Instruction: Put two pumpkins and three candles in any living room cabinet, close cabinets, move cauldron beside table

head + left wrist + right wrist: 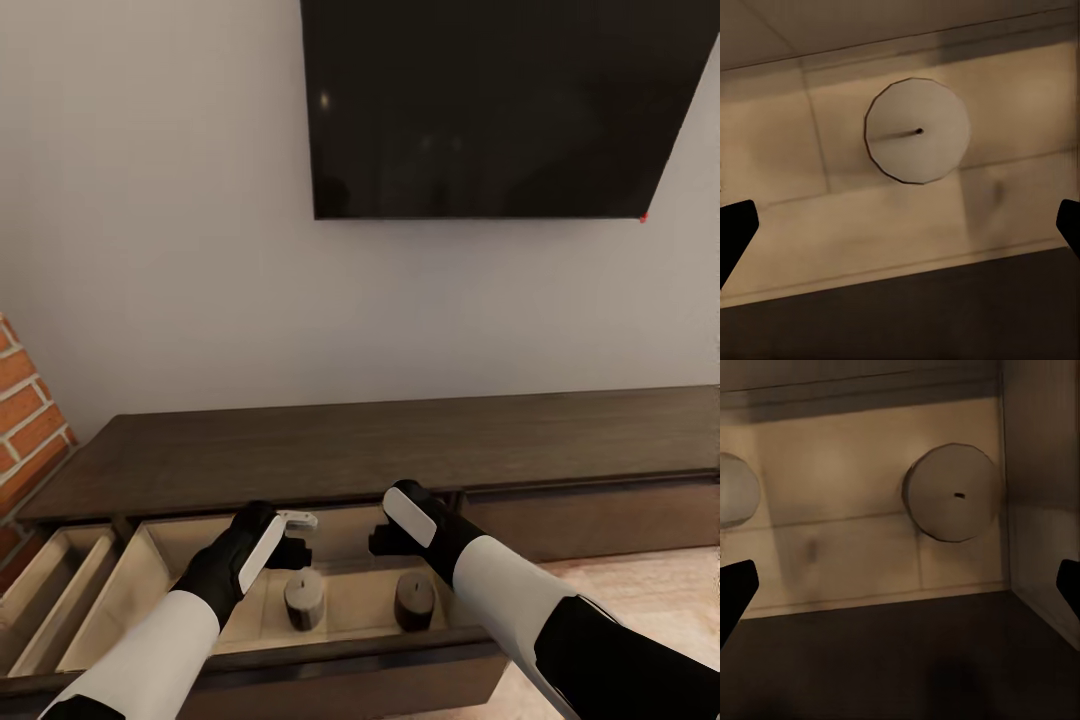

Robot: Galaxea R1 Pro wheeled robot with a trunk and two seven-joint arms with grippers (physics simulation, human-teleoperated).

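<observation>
Two candles (304,597) upright in open cabinet (400,445) drawer | both grippers spread, empty

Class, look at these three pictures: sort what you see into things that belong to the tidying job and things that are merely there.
Part of the job:
- two candles, one under the left claw, one under the right claw
- open cabinet drawer holding them
- cabinet

Merely there:
- TV
- brick column
- white wall
- wood floor
</observation>
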